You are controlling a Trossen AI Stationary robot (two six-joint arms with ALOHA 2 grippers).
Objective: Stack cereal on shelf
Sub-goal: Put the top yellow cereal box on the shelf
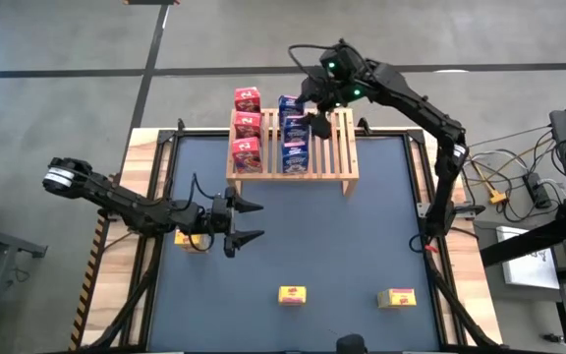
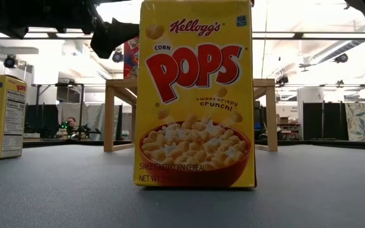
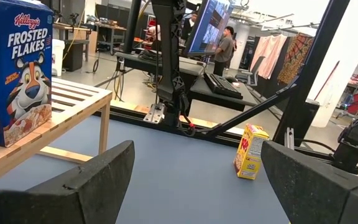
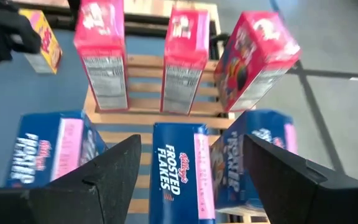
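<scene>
Light slatted wooden rack (image 1: 337, 147) at the bench's (image 1: 293, 236) far edge; right tool (image 1: 314, 116) open above blue boxes (image 1: 294, 138), left tool (image 1: 249, 222) open mid-bench.

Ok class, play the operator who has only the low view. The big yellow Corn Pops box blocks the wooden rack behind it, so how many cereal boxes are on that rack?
Observer: Six stand on the light wooden slatted rack: three red cereal boxes in one row, three blue Frosted Flakes boxes beside them.
Operator: I see two yellow boxes. Is there a third?
Observer: Yes, the third yellow box sits on the table, at the front right.
Operator: And the right gripper?
Observer: The right gripper hangs open over the blue boxes.
</scene>
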